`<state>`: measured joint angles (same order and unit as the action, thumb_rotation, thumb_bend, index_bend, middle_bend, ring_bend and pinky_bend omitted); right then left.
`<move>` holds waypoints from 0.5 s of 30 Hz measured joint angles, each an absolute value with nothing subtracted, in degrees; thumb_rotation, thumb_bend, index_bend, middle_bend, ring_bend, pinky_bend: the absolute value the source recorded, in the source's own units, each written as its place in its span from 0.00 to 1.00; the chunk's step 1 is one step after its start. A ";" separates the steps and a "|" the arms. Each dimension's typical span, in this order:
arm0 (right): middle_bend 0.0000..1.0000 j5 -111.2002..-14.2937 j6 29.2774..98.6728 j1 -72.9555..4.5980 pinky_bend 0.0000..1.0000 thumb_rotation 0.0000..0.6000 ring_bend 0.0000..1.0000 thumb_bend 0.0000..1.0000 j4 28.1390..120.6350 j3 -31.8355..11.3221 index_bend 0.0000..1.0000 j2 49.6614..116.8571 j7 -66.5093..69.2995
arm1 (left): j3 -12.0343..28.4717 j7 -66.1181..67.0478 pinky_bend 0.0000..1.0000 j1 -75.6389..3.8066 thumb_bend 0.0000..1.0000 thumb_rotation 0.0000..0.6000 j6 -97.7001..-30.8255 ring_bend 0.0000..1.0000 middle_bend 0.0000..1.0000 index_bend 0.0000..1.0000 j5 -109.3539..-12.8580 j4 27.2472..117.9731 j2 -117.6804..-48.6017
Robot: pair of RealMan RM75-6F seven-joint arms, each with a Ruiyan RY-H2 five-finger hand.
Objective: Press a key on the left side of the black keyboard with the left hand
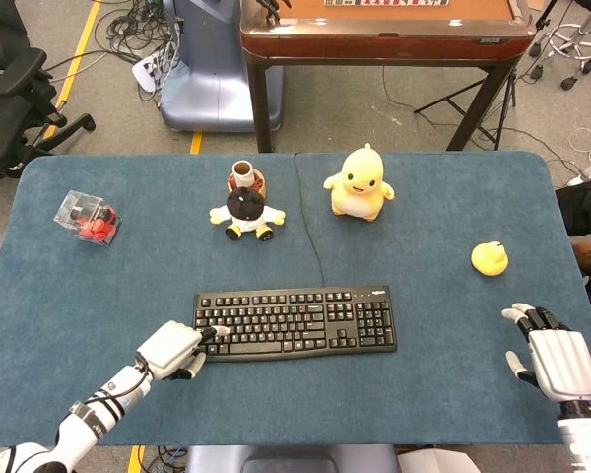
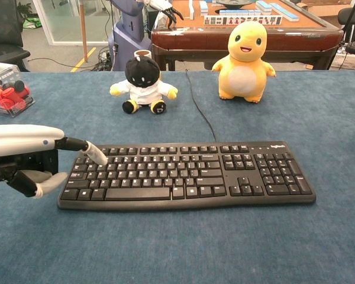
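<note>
On the blue desk (image 1: 443, 335) we see the black keyboard (image 1: 294, 322) lying central; the left hand (image 1: 173, 350) holds nothing, 1 finger (image 2: 94, 154) extended onto its left-side keys, others curled. Right hand (image 1: 550, 358) rests open.

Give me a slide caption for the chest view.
Left hand extends one finger over the left keys of the black keyboard, plush toys behind.

We see both views evenly and brightly lit from overhead, with only faint, soft shadows beneath the black keyboard (image 2: 186, 174) and the plush toys; the blue counter (image 1: 443, 227) shows no glare, focus is sharp throughout, and the chest view bends slightly toward its edges
</note>
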<state>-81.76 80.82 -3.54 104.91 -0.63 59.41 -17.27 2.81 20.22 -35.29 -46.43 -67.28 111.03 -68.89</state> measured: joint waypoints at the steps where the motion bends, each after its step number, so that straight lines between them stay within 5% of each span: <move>1: 0.24 -81.88 80.92 -3.51 0.50 1.00 0.20 0.31 104.96 -0.60 0.28 59.38 -17.28 | 2.84 20.88 1.00 -35.85 0.60 1.00 -46.25 0.96 0.99 0.18 -66.11 110.78 -69.22; 15: 0.24 -82.32 81.31 -3.25 0.50 1.00 0.20 0.31 105.36 -0.52 0.28 59.04 -17.06 | 2.99 26.28 1.00 -41.34 0.61 1.00 -46.76 0.96 1.00 0.18 -55.19 110.44 -71.93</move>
